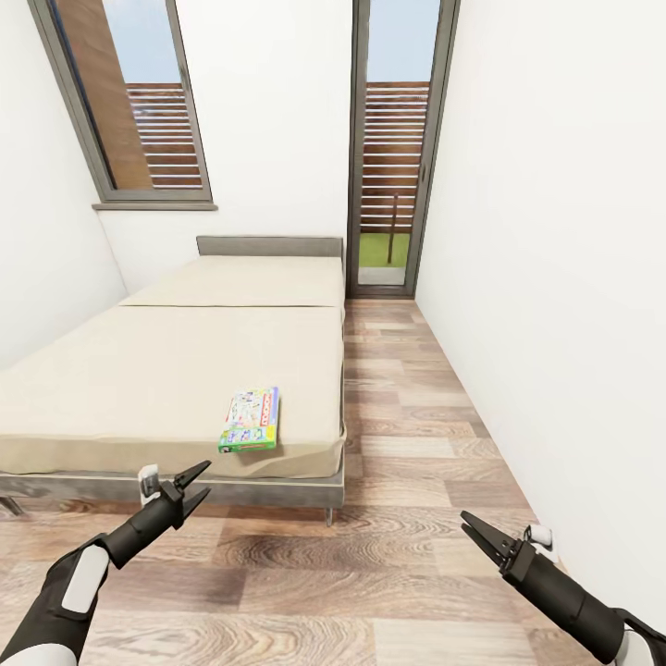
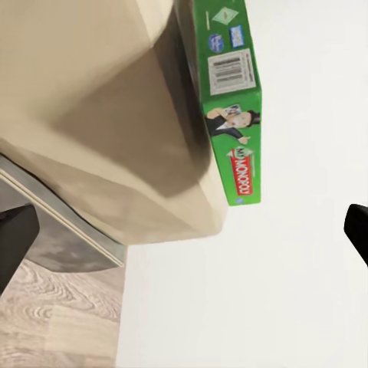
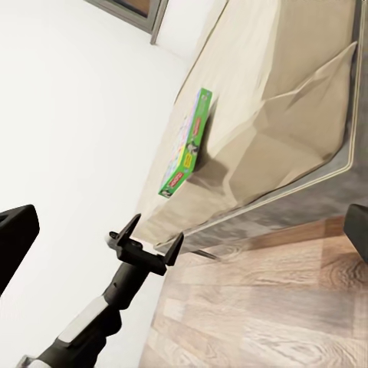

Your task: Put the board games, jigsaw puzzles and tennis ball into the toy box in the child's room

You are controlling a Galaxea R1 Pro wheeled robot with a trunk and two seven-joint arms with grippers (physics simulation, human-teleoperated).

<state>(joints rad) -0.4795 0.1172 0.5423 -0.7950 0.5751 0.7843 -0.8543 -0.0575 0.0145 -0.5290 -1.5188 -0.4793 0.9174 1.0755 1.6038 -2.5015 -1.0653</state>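
I face the bed (image 1: 176,370), its beige mattress running away from me toward a grey headboard (image 1: 269,245) against the white wall. One board game (image 1: 251,419) lies flat on the mattress, close to the foot edge and near the corner on my right side; its lid is white and green with a red strip along one long edge. From my left wrist I see the green side of the same box (image 2: 234,100), with a barcode and a red logo, its end reaching just past the mattress corner.

My left claw (image 1: 192,488) hangs in front of the bed's foot rail, below the game and a little to its left, fingers spread apart and holding nothing. My right claw (image 1: 481,534) hovers over the wood-plank floor (image 1: 407,555), well off from the bed's near corner, likewise parted and empty. My right wrist camera catches the left claw (image 3: 149,245) open below the mattress edge.
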